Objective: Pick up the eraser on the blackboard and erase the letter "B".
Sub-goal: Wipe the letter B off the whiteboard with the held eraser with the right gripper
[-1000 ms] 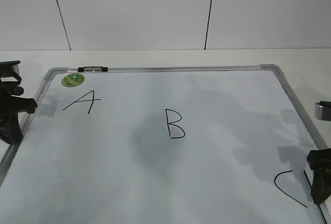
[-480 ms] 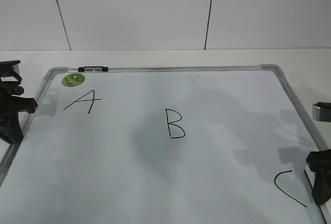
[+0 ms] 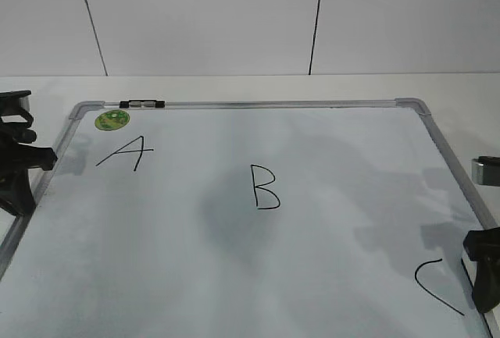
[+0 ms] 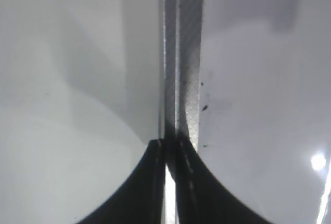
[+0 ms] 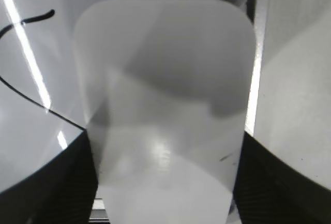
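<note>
So, quick rundown of what was on screen:

Blackboard (image 3: 328,166): really a white dry-erase board with a silver-grey frame, lying flat on a pale table (image 3: 234,87), a white panelled wall (image 3: 203,18) behind it. A round green sticker (image 3: 111,120) sat in the far-left corner, and a small dark clip (image 3: 140,104) was on the top frame rail just beside it.

Letter "B" (image 3: 265,187): thin black marker, about mid-board, fully intact. The slanted "A" (image 3: 124,153) was off to its left near the sticker, the curved "C" (image 3: 437,283) down at the near-right corner.

Eraser (image 5: 164,105): white rounded block, filling the right wrist view. It sat at the board's right edge, just beside the "C" stroke, with the frame rail along its other side.

Right gripper (image 5: 164,182): dark fingers (image 5: 57,182) sat on either side of the eraser's near end, right up against its sides. Looked clamped on it, though the contact itself was hard to make out. In the exterior view it was a black shape (image 3: 484,268) at the right frame.

Left gripper (image 4: 166,182): fingers together, only a sliver of gap, holding nothing, parked over the board's left frame rail (image 4: 182,53). Exterior view had it at the left edge (image 3: 16,170), well apart from the "B".
</note>
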You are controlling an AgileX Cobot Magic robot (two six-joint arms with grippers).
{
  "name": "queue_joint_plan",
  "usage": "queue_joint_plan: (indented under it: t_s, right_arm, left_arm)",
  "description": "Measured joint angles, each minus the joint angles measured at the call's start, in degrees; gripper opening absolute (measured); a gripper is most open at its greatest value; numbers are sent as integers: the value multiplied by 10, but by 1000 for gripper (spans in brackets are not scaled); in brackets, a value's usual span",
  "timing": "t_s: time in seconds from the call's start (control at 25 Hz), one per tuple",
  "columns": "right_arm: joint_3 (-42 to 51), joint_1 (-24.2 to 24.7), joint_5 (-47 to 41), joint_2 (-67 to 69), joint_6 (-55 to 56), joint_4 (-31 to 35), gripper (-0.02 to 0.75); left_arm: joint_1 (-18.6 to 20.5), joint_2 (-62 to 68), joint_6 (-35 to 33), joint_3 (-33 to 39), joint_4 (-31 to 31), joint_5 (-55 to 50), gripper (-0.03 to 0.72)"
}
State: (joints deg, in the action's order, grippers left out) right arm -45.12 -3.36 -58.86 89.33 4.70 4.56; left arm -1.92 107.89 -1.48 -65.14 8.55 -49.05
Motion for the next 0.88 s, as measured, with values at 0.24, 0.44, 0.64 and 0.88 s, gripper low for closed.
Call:
queue_joint_plan:
  t_s: [0.24, 0.44, 0.64, 0.88]
  right_arm:
    - [-7, 0, -6, 2, 0, 0, 534]
    - [-40, 0, -26, 3, 3, 0, 534]
    - [-76, 0, -59, 3, 3, 0, 534]
    - [-145, 0, -78, 3, -6, 31, 533]
  left_arm:
    - [0, 0, 0, 0, 0, 0, 20]
    - [0, 0, 0, 0, 0, 2, 20]
    - [0, 0, 0, 0, 0, 2, 20]
    - [0, 0, 0, 0, 0, 2, 20]
